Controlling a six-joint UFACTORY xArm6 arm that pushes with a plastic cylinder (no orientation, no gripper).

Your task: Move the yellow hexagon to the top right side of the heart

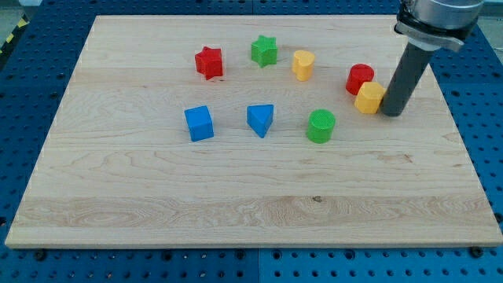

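The yellow hexagon (368, 97) lies at the right of the board, touching the red cylinder (360, 79) just above and left of it. The yellow heart (303, 64) lies further left, near the view's top. My tip (391, 112) is on the board right against the hexagon's right side. The dark rod rises from it toward the view's top right corner.
A red star (209, 62) and green star (264, 50) lie at the top middle. A blue cube (199, 123), blue triangle (260, 119) and green cylinder (321, 126) lie in a row across the middle. The wooden board (236, 204) sits on a blue perforated table.
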